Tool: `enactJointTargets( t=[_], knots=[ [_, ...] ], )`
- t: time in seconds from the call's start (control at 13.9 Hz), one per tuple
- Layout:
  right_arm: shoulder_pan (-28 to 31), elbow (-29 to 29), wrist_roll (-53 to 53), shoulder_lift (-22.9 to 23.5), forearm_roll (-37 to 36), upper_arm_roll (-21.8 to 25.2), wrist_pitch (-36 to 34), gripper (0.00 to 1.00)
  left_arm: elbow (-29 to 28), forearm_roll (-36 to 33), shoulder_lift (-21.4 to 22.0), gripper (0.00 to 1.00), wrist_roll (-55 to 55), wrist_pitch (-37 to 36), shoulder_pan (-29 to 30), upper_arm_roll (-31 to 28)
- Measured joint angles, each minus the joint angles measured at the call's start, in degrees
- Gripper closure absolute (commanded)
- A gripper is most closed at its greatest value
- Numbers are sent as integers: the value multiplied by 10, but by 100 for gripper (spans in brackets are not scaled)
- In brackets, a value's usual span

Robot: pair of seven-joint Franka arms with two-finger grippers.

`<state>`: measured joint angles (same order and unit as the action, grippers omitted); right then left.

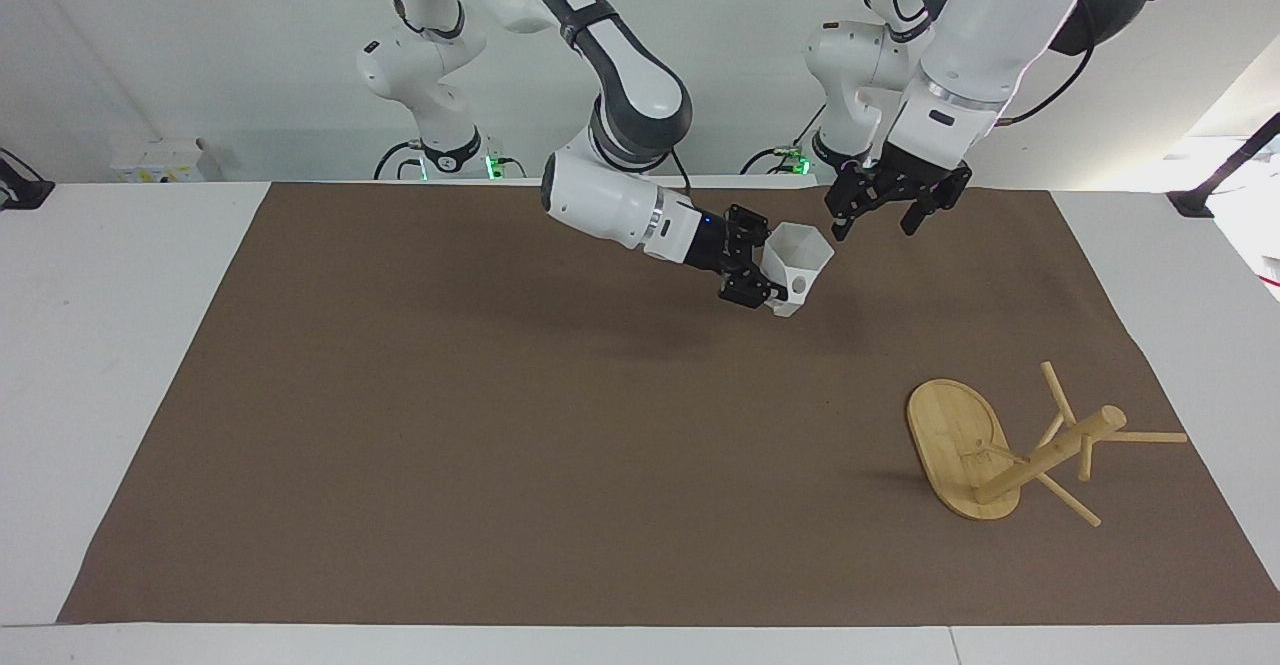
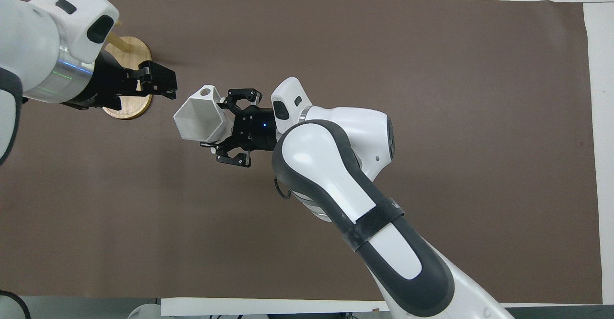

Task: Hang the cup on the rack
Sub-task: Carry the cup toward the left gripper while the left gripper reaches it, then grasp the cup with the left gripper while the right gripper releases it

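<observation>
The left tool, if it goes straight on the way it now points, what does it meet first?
Most likely the cup, held up over the mat by the right tool. The left tool points nearly straight down, from clearly higher up.

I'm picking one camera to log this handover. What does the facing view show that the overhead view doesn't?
Only the facing view shows the whole rack, post and pegs included, standing clear of both arms, and both arm bases. Both views look into the cup's open mouth; in the overhead view the left arm covers most of the rack, leaving part of its base. Both show the right gripper holding the cup in the air, and the left gripper open near the cup, not touching it.
</observation>
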<state>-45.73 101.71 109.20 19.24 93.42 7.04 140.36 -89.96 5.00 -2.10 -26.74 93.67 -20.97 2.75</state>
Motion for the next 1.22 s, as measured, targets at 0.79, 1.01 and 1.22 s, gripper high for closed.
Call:
enactJointTargets(
  t=[0.79,1.01,1.22],
  knots=[
    [1,0,-3,0,1,1,0,65,-121,1,27,100,-77,78,-28,0],
    [1,0,-6,0,3,0,0,62,-133,9,35,100,-90,100,-29,2],
    [1,0,-6,0,15,0,3,1,-133,10,36,100,-99,107,-29,1]
  ],
)
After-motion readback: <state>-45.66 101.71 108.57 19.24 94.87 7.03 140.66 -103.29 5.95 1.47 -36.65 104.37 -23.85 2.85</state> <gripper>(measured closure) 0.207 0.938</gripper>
